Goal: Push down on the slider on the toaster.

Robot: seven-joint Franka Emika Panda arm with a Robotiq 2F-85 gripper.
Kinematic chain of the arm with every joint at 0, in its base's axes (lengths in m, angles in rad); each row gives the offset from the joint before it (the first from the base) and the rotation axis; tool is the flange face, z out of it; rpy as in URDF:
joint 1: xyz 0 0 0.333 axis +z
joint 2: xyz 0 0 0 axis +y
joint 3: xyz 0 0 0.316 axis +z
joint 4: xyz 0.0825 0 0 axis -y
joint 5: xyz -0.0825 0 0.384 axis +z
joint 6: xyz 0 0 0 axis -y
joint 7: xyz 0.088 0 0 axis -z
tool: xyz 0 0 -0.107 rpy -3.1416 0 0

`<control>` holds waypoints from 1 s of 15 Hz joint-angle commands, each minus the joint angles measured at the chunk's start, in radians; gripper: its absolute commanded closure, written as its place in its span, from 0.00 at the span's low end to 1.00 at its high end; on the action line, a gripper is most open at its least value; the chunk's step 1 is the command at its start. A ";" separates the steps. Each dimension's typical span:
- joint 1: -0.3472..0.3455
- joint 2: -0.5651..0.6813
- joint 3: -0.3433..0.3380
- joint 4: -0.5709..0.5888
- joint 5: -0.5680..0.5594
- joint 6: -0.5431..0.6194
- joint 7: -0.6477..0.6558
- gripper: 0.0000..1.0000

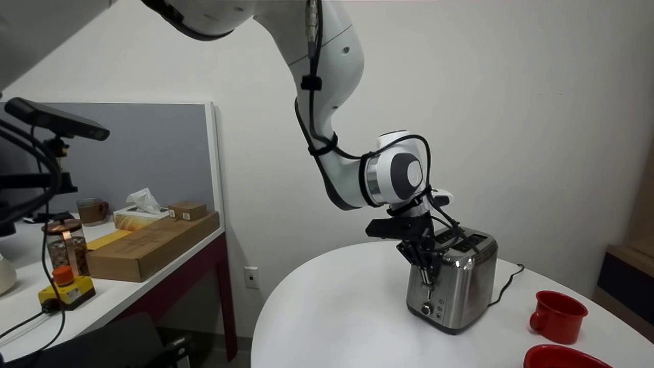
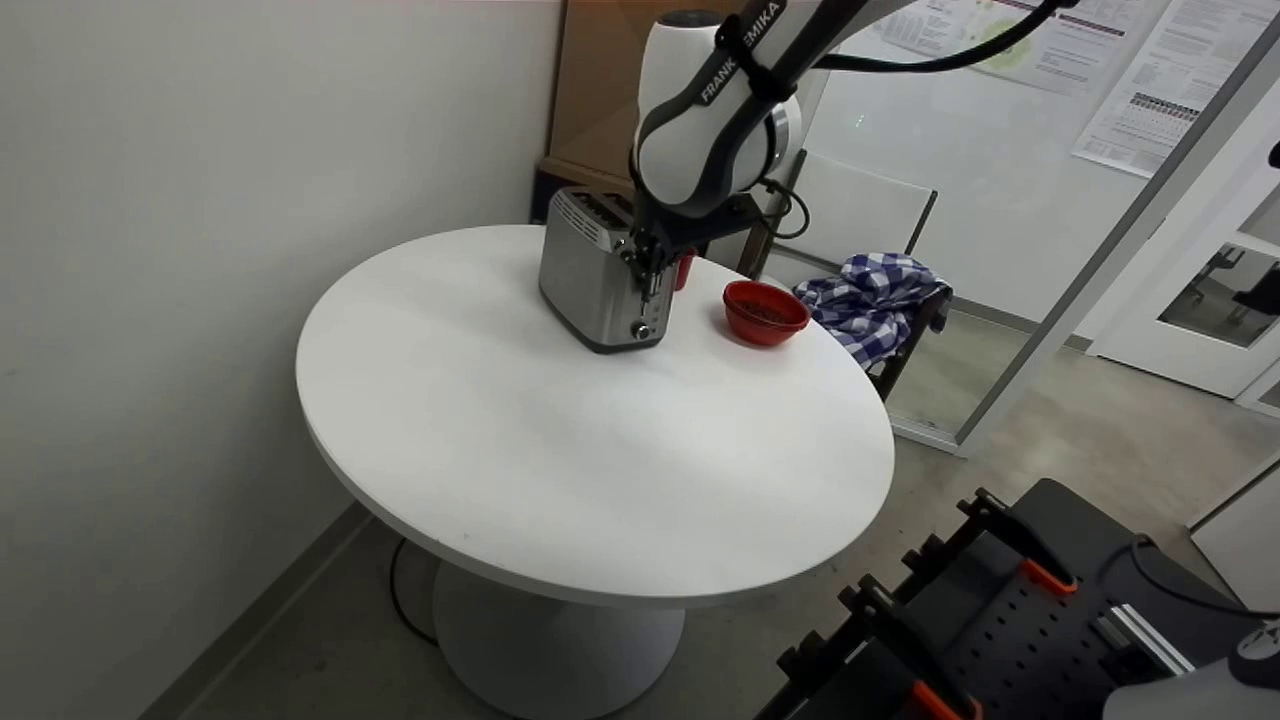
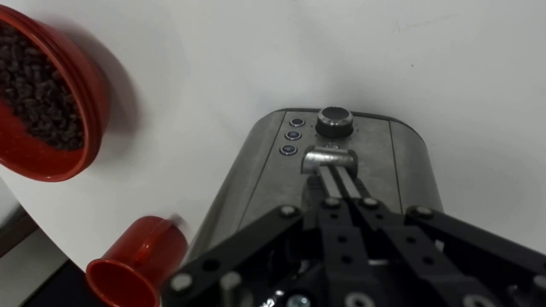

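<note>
The silver toaster (image 1: 472, 291) stands upright on the round white table (image 1: 327, 306); it also shows in an exterior view (image 2: 575, 285) and in the wrist view (image 3: 377, 170). Its slider (image 3: 326, 157) is a shiny metal lever on the front face, close above the round knob (image 3: 335, 123). My gripper (image 3: 335, 168) is shut with nothing between its fingers. Its fingertips lie at the upper side of the slider and look to be touching it. In both exterior views the gripper (image 1: 428, 281) points down along the toaster's front and mostly hides the slider.
A red mug (image 1: 559, 317) and a red bowl (image 2: 765, 320) with dark beans stand beside the toaster; the mug (image 3: 145, 247) and bowl (image 3: 91, 111) also show in the wrist view. The toaster's black cord (image 1: 506, 286) runs behind it. A wall stands behind the table.
</note>
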State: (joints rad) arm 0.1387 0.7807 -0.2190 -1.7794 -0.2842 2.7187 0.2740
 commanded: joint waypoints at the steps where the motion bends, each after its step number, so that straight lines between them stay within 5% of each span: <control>1: 0.018 0.057 -0.031 0.015 -0.009 0.111 -0.003 0.98; 15: 0.013 0.124 -0.044 0.001 0.003 0.178 -0.079 0.99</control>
State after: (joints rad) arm 0.1459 0.8425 -0.2376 -1.8036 -0.2826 2.8557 0.2308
